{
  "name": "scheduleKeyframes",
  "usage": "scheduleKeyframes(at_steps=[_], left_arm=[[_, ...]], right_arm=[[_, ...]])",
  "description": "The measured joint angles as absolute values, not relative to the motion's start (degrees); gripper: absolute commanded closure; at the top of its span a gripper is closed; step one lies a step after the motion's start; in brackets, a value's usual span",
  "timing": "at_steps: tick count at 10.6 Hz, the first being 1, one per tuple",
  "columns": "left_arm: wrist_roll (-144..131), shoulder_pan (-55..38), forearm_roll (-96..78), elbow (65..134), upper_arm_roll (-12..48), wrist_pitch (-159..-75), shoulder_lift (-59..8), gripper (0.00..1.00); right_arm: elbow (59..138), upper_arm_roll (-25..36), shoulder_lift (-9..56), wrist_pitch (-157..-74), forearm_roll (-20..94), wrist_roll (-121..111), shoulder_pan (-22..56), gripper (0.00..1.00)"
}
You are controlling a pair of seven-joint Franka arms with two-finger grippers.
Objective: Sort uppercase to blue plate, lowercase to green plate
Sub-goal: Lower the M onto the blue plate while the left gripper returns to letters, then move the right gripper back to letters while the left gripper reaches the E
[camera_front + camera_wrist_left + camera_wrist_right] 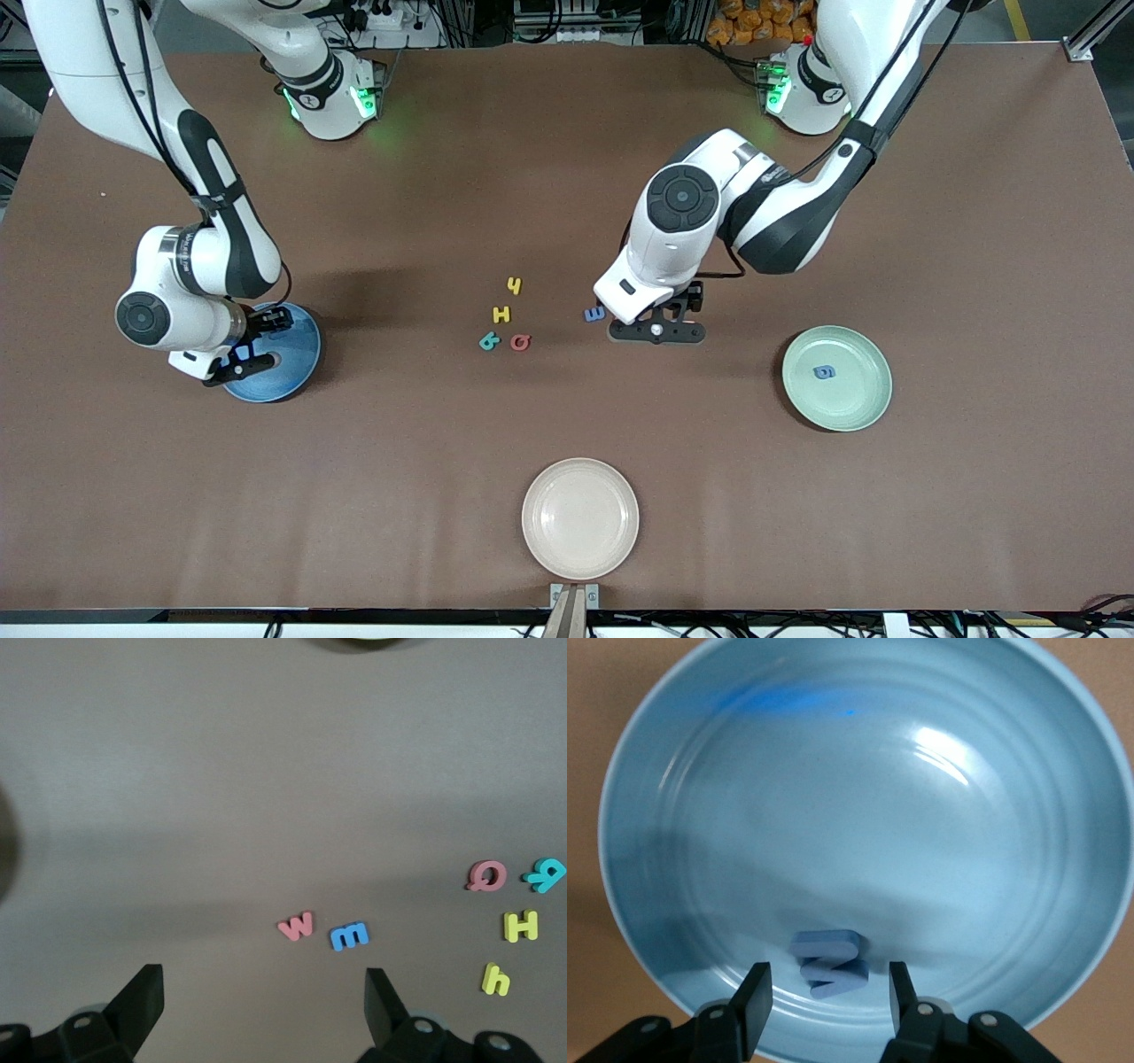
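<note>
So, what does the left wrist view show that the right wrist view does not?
Only the left wrist view shows loose letters on the brown table: red w, blue m, red Q, teal R, yellow H, yellow h, and the open left tool over them. Only the right wrist view shows the blue plate, the blue letter lying in it, and the right tool over it. Both show some of the brown table.
</note>
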State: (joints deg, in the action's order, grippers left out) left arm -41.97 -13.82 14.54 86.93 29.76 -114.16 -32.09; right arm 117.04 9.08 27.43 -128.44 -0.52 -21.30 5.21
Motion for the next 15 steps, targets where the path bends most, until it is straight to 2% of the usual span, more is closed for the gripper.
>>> scheduleKeyframes(at_steps=[1,4,7,11,15], left_arm=[[-42.11,-14.57,14.55,86.94,29.76,-115.01,-33.11,0.00],[-43.80,-17.14,14.82,86.97,29.67,-117.77,-36.62,0.00],[-43.77,-17.21,16.40,87.11,29.65,-117.93,-37.46,0.00],[-35.40,-16.95,16.67,87.91,29.25,-117.90,-37.80,0.00],[-24.22,-16.33,17.93,88.40,29.06,-117.93,-38.51,0.00]], right_arm=[[116.22,9.10,27.30,-127.45,-0.42,-21.05,5.21,0.39],[109.40,9.18,26.27,-117.83,-0.33,-20.48,5.22,0.36],[104.43,9.08,24.82,-112.22,-0.25,-20.43,5.34,0.36],[101.48,8.41,24.68,-110.30,-0.19,-18.71,5.57,0.36],[100.25,2.61,24.34,-110.24,-0.11,-7.45,7.30,0.37]])
